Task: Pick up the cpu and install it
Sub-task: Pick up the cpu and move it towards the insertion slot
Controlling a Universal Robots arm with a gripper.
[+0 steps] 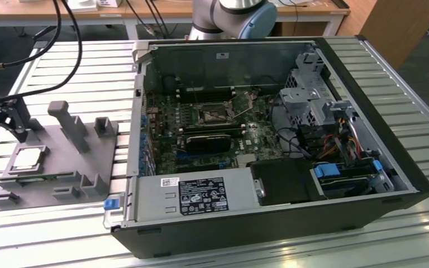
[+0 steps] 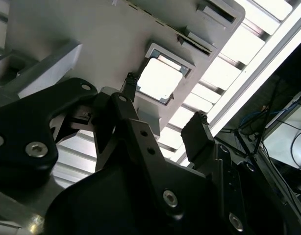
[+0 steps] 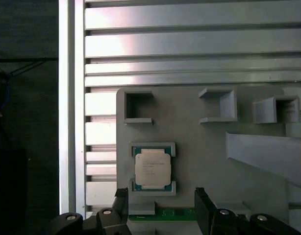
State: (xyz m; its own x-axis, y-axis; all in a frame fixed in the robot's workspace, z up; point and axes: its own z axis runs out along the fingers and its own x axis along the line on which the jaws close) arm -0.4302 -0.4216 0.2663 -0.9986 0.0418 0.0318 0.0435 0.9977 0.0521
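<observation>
Closest in, in the first wrist view, the claw (image 3: 161,192) is hanging with its two black fingers spread wide and gripping nothing. The cpu (image 3: 152,168) is lying flat in its pocket on the grey tray (image 3: 204,156), just beyond the tips. Here's the danger I'm reading: the pocket's raised lips are hugging two edges of the chip, so a finger coming down off-line could be catching a lip and rocking the tray, or nipping a corner and tipping the chip. That silvery lid is looking smooth and hard, so slip is a worry too, and a green strip of circuit board (image 3: 175,214) is sitting right by the fingers. Over to the second wrist view: the claw (image 2: 163,100) is showing matte black, bolted, angular links, jaws apart. The cpu (image 2: 160,78) is glaring pale in the light and the tray (image 2: 91,29) is looking like dull moulded plastic. Now the exterior view: the claw (image 1: 13,127) is hovering above the cpu (image 1: 27,159), toward the exterior view's left of the tray (image 1: 103,162), on the ribbed aluminium desk (image 1: 393,72). The open black computer case (image 1: 274,229) is lying to the exterior view's right, its socket (image 1: 213,114) crowded by cables and brackets, and a snag in there is looking possible.
</observation>
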